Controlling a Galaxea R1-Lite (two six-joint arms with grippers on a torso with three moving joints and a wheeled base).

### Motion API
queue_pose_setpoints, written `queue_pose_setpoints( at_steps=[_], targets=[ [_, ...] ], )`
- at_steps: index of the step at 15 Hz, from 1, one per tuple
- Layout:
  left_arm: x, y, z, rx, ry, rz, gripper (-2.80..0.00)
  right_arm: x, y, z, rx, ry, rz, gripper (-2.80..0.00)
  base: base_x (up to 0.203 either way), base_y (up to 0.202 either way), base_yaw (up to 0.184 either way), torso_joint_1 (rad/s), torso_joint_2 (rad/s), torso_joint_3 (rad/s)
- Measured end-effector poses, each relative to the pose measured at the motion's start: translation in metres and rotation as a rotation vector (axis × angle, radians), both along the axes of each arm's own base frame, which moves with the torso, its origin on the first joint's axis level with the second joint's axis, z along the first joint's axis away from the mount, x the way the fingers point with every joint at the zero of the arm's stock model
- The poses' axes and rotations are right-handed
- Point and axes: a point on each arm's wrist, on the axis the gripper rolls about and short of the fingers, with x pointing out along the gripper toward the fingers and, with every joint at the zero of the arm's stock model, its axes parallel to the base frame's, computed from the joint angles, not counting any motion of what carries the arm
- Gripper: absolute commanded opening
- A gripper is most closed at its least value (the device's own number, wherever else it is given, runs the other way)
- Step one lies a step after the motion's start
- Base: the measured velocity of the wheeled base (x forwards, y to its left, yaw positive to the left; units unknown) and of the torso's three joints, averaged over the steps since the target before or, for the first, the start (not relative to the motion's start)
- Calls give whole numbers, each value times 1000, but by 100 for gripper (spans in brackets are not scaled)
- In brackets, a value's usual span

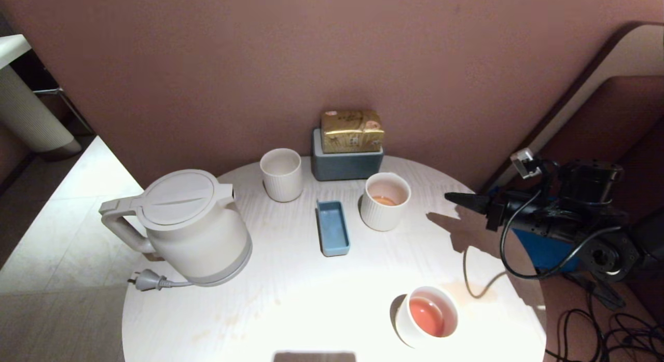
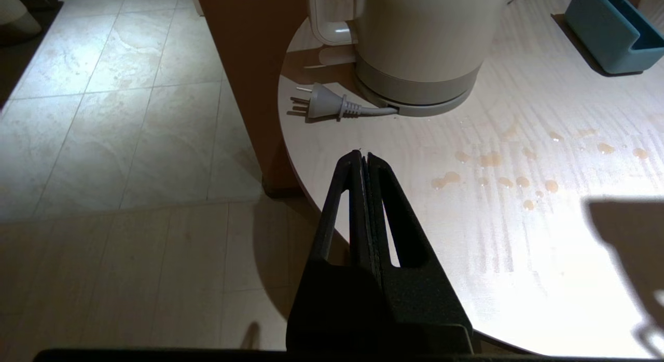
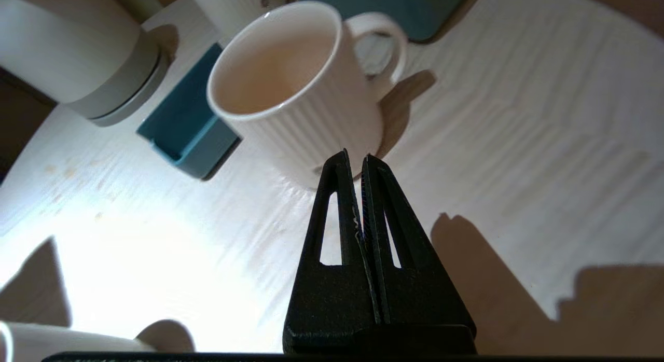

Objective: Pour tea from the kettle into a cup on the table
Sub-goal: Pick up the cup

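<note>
The cream-white kettle [image 1: 194, 227] stands upright at the left edge of the round white table [image 1: 290, 305], lid shut, handle pointing off the table; its base also shows in the left wrist view [image 2: 415, 66]. The cup [image 1: 385, 201], a ribbed mug with a loop handle [image 3: 295, 87], stands right of centre with a little pale orange tea [image 1: 384, 200] at its bottom. My right gripper [image 1: 450, 197] hovers shut and empty just right of the cup, pointing at its lower wall [image 3: 354, 157]. My left gripper [image 2: 362, 154] is shut and empty over the table's near left edge, in front of the kettle.
A ribbed tumbler [image 1: 281, 174] and a grey-blue box [image 1: 345, 162] topped by a gold packet stand at the back. A small blue tray [image 1: 332, 228] lies mid-table. A smooth cup of pink liquid [image 1: 428, 315] sits front right. The kettle's plug [image 1: 148, 280] and spilled drops [image 2: 493, 170] lie near the kettle.
</note>
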Motion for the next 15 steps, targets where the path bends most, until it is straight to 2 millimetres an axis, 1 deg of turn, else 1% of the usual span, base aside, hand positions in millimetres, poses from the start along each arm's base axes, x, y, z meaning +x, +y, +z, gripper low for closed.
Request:
queue_pose_setpoints(
  at_steps=[4, 6, 9, 12, 15],
  targets=[
    [0, 0, 0, 0, 0, 0, -280, -16, -2, -7, -1, 1, -8, -280, 0, 0, 0, 0, 0, 0],
    [0, 0, 0, 0, 0, 0, -280, -21, 0, -9, -2, -19, -3, -280, 0, 0, 0, 0, 0, 0],
    [0, 0, 0, 0, 0, 0, -280, -26, 2, -10, -11, -27, 2, -280, 0, 0, 0, 0, 0, 0],
    [0, 0, 0, 0, 0, 0, -280, -31, 4, -3, -42, -77, 11, -280, 0, 0, 0, 0, 0, 0],
    [0, 0, 0, 0, 0, 0, -280, -28, 13, -4, -47, -78, 40, -280, 0, 0, 0, 0, 0, 0]
  ],
)
